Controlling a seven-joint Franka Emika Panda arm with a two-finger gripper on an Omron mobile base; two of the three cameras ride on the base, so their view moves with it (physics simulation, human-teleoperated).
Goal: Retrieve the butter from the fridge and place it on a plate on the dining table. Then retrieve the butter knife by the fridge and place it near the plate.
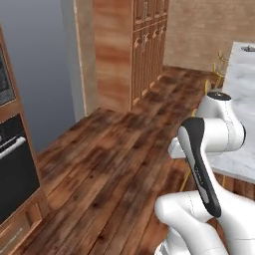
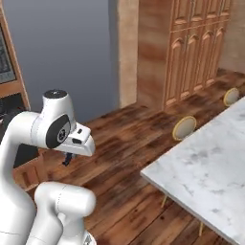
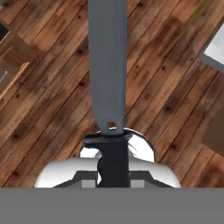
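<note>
Gripper (image 3: 113, 175) was clamped shut on the butter knife (image 3: 107, 65), blade pointing out over the wood floor (image 3: 52, 87), probably for carrying to the dining table (image 2: 210, 167)

A dark wooden plank floor (image 3: 166, 87) is stretching out directly below the fingers (image 2: 68, 158), its boards running diagonally. Off to one side of the fingers, close by, a black built-in oven (image 1: 15, 169) is sitting in a wooden housing, with a wooden drawer front (image 1: 20, 224) lying under it. Beyond the fingers a plain grey wall (image 2: 67, 48) is rising, and a tan pillar (image 2: 127, 48) is standing against its edge. Farther off, past the pillar, tall wooden cabinets (image 2: 191, 48) with panelled doors are lining the room. Well away from the fingers on the other side, several round stools (image 2: 184, 128) with gold legs are standing on the floor, and a brick wall (image 1: 199, 30) is closing the far end.
</note>
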